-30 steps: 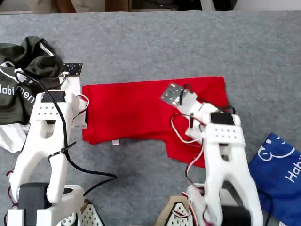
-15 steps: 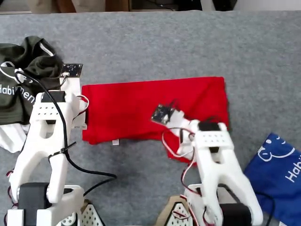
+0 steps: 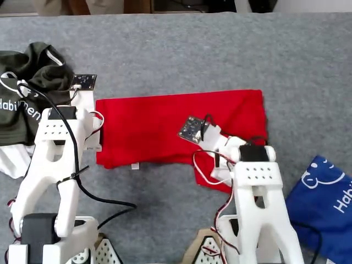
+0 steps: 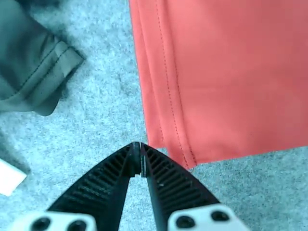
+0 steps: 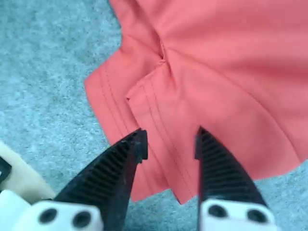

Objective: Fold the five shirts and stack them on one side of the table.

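Observation:
A red shirt (image 3: 165, 124) lies flat across the middle of the grey table, one sleeve (image 3: 214, 179) pointing toward the near edge. My left gripper (image 4: 140, 159) is shut and empty, its tip on the table just beside a hemmed corner of the red shirt (image 4: 216, 82). My right gripper (image 5: 168, 139) is open, hovering over the red sleeve (image 5: 202, 96) with its folded hem between the fingers. In the high view, the left arm (image 3: 55, 137) stands at the shirt's left edge. The right arm (image 3: 250, 165) covers the sleeve.
A dark green shirt (image 3: 27, 93) is bunched at the far left over a white one (image 3: 8, 162); its edge (image 4: 29, 62) lies close to my left gripper. A blue shirt (image 3: 324, 198) lies at the near right. The table's far half is bare grey felt (image 3: 220, 49).
The right arm has drawn back slightly toward the near edge. The left arm and the shirts have not moved.

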